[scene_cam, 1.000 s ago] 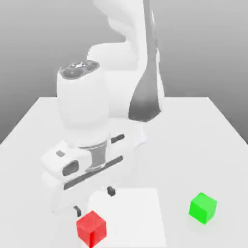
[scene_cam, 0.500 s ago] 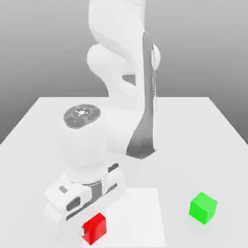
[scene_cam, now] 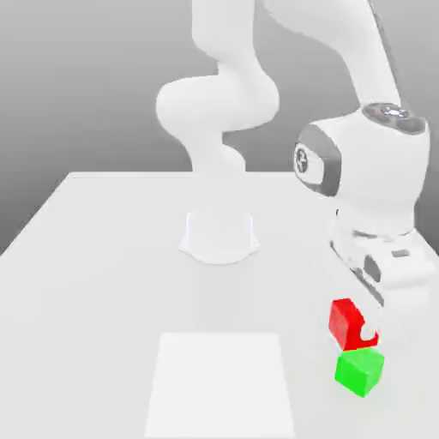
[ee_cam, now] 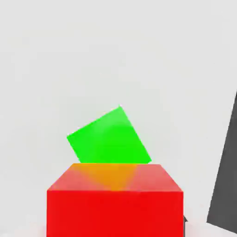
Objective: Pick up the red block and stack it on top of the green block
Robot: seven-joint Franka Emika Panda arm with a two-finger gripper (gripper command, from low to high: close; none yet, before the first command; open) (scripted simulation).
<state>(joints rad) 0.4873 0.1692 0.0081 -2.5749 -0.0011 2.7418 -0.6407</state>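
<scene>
Two jaws clamp the red block [scene_cam: 345, 321] just above the green block [scene_cam: 359, 372].

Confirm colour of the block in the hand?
Red block, plain-faced; clearest in the hand view.

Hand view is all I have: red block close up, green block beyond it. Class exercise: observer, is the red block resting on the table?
Observer: No. In the exterior view the red block hangs clear of the table, held in the shut gripper.
Operator: Where is the green block?
Observer: The green block sits on the table just below the red one.
Operator: Are they touching?
Observer: The exterior view shows no gap between them.
</scene>
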